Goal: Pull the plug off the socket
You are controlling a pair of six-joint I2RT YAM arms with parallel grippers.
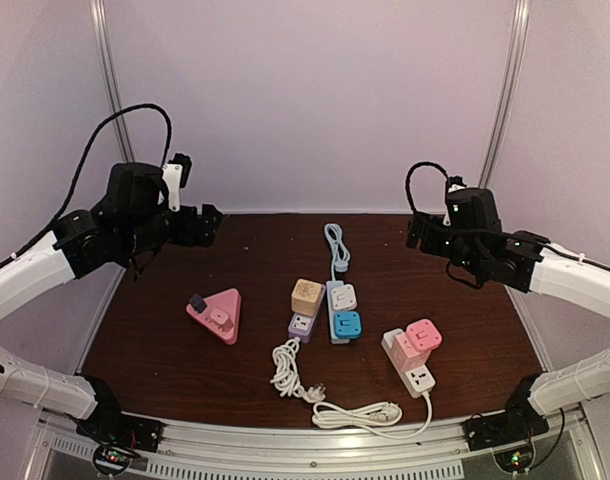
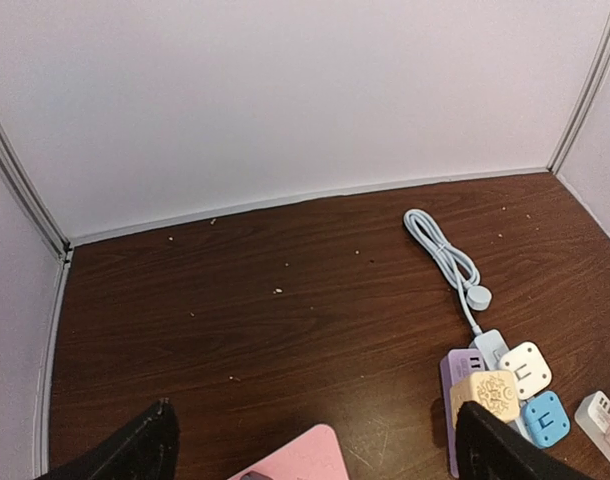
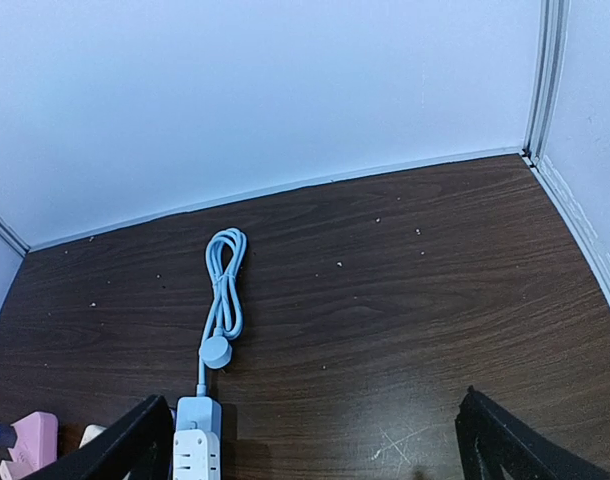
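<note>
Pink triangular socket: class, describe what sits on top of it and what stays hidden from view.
A small dark plug stands on the pink triangular socket near its left corner. Its pins and the outlet beneath it are covered, so they cannot be seen.

Illumination is even and diffuse, slightly dim, giving the walls (image 1: 305, 100) a violet cast. Shadows on the table (image 1: 155, 330) are short and soft. Both wrist views bow straight lines near the edges.
</note>
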